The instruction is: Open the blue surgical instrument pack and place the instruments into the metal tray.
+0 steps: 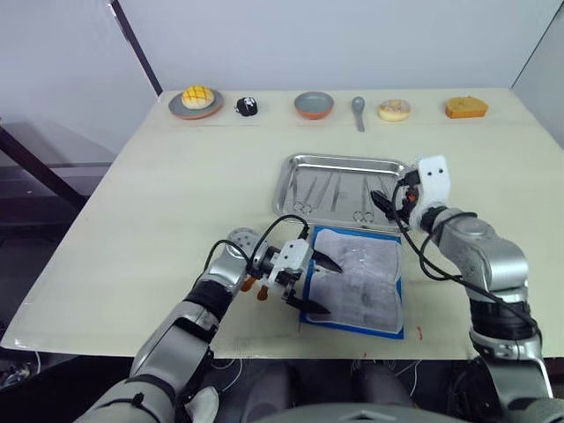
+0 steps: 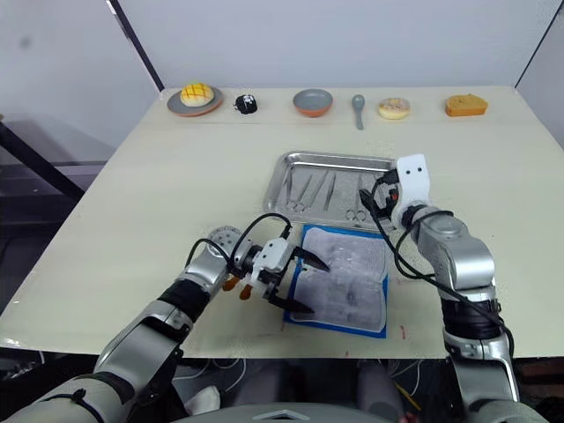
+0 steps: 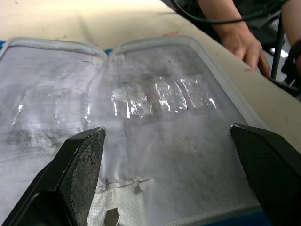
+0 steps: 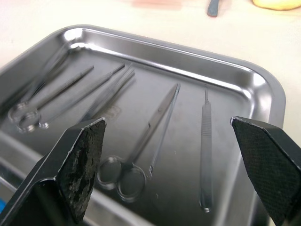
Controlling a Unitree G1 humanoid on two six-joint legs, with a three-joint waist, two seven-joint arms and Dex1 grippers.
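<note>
Instruments in tray beyond right gripper's spread jaws

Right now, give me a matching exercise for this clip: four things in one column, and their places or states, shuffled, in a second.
Things:
1. blue surgical instrument pack
2. instruments
3. left end effector
4. right end effector

Places or states:
A. lying inside the metal tray
B. open, fingers spread over the pale lining
C. spread open flat on the table, just in front of the tray
D. open, hovering over the tray's right end

Pairs: 1-C, 2-A, 3-B, 4-D
</note>
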